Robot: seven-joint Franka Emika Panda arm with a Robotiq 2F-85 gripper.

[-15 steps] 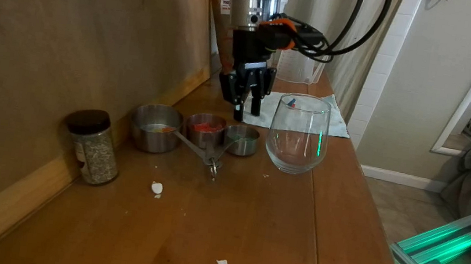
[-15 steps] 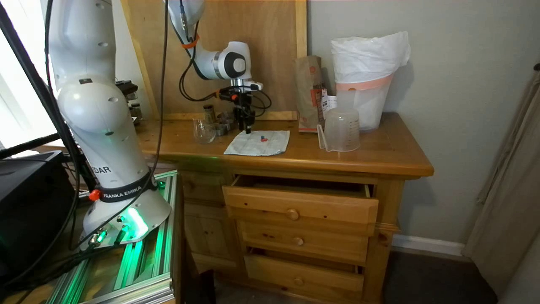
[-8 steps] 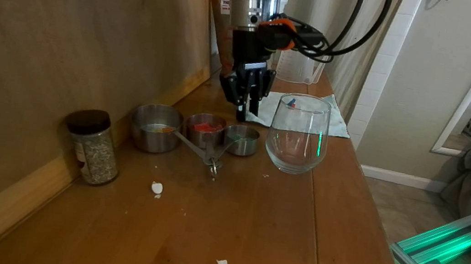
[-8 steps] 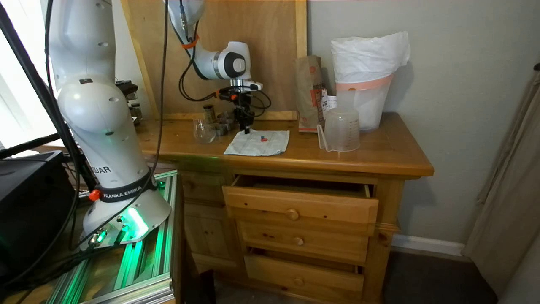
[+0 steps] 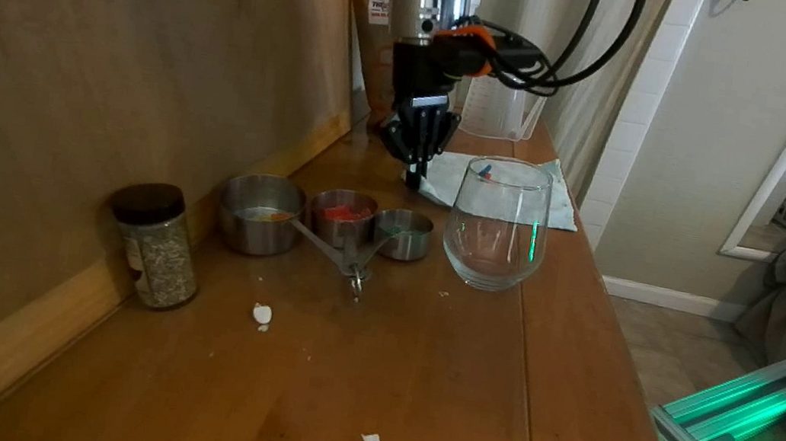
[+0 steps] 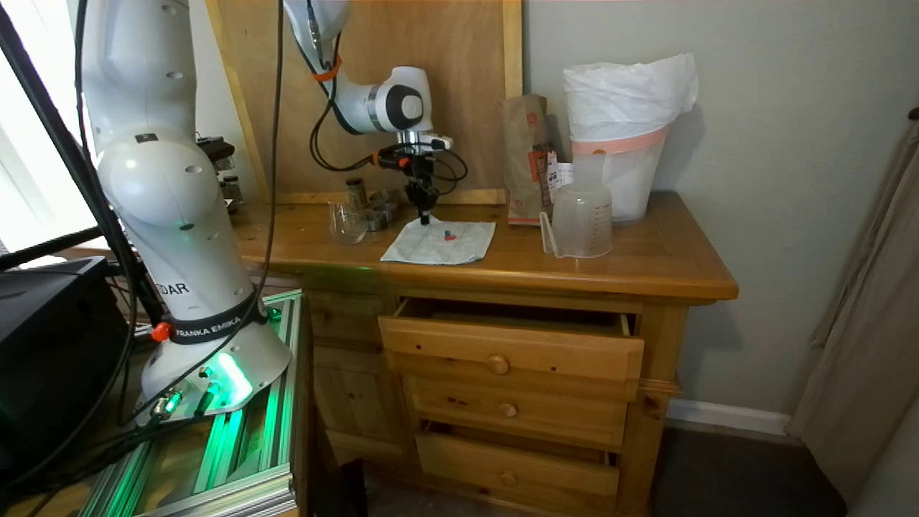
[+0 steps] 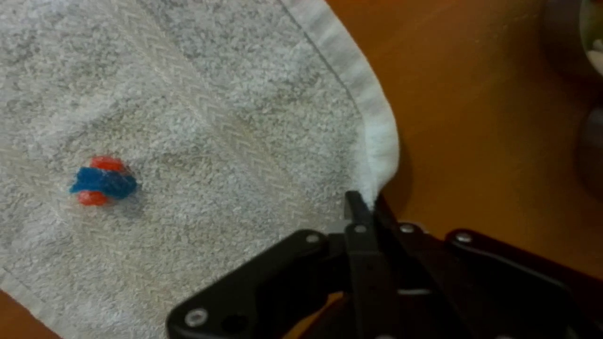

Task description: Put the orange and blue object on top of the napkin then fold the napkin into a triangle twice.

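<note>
Orange and blue object (image 7: 106,182) is seen lying on the napkin (image 7: 212,150), near its middle; placing is judged done. In an exterior view, the napkin's far left corner is now pinched in the claw (image 6: 425,219), spread apart a second ago; the cloth is slightly shifted on the surface (image 6: 660,251). First fold is judged just beginning.
</note>
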